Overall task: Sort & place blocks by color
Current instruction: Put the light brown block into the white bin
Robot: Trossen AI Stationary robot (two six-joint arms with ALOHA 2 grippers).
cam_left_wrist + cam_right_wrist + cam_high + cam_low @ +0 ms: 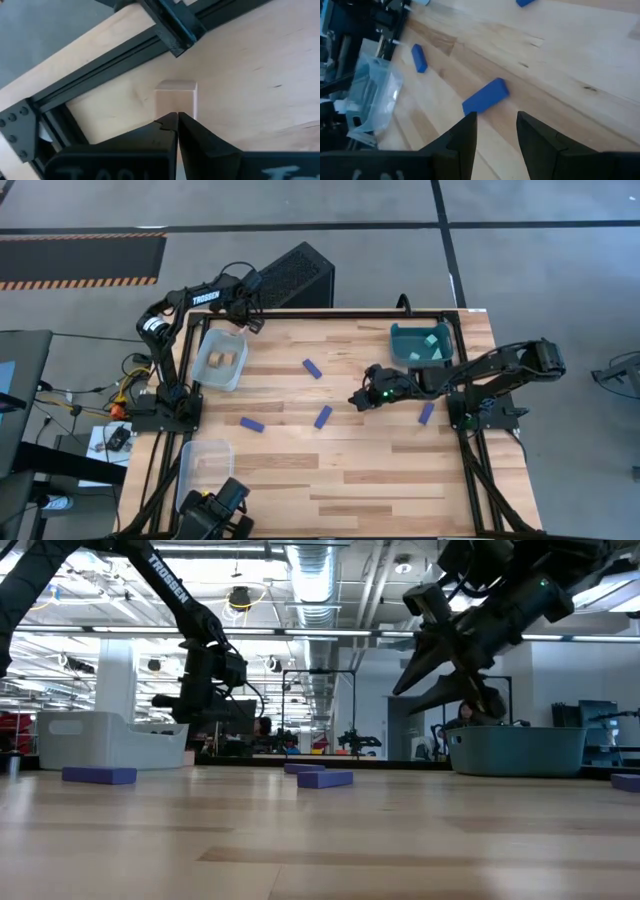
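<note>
A pale tan block [175, 97] lies on the table by the black frame rail at the far left corner. My left gripper [176, 117] points down at it, shut, with nothing between its fingers; in the high view the left gripper [252, 320] hides the block. Above the table's middle my right gripper [496, 120] stands open and slants down. A dark blue block [486, 97] lies flat just beyond its fingertips, and the same blue block [323, 416] shows in the high view. Other blue blocks [312, 368] [251, 424] [427, 412] lie flat on the table. My left gripper's shut fingertips [167, 121] stand over the tan block's edge [175, 114], coming from above. Whether they touch it cannot be told.
A pale bin [222, 358] with tan blocks stands at the far left, beside the left gripper. At the far right a teal bin [420, 343] holds cyan cubes. A clear bin [205, 460] sits at the near left. Black frame rails [125, 70] edge the table.
</note>
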